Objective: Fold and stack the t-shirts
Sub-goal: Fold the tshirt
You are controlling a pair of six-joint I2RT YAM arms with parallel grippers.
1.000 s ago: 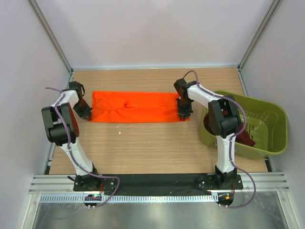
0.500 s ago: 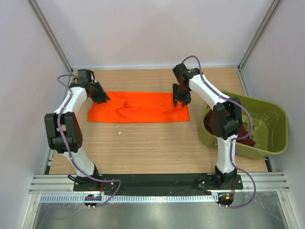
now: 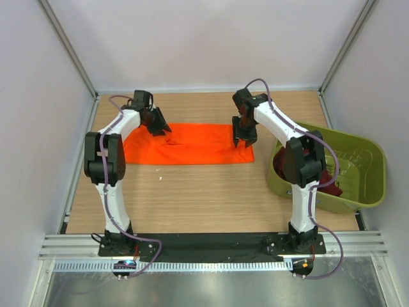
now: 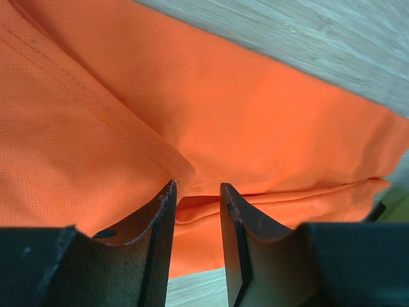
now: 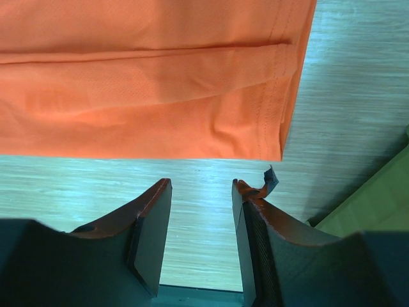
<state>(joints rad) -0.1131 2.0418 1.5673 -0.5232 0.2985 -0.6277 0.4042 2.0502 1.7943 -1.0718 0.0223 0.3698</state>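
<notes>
The bright orange t-shirt (image 3: 192, 144) lies flat on the wooden table as a long folded strip. My left gripper (image 3: 161, 128) is over its far left part. In the left wrist view (image 4: 197, 190) it is open just above a fold of the orange cloth (image 4: 255, 121), with nothing pinched. My right gripper (image 3: 243, 141) is at the shirt's right end. In the right wrist view (image 5: 201, 185) it is open over bare wood, just off the shirt's hem (image 5: 140, 77). The dark maroon t-shirt (image 3: 331, 184) lies bunched in the tub, partly hidden by the right arm.
The olive-green plastic tub (image 3: 377, 166) stands at the right, close to the shirt's right end; its corner shows in the right wrist view (image 5: 383, 211). White walls and metal frame posts enclose the table. Bare wood (image 3: 192, 198) lies between shirt and arm bases.
My left gripper swung from the shirt's left end round to the right, onto its far left part. My right gripper went from the near right corner toward the far edge, then back a little.
</notes>
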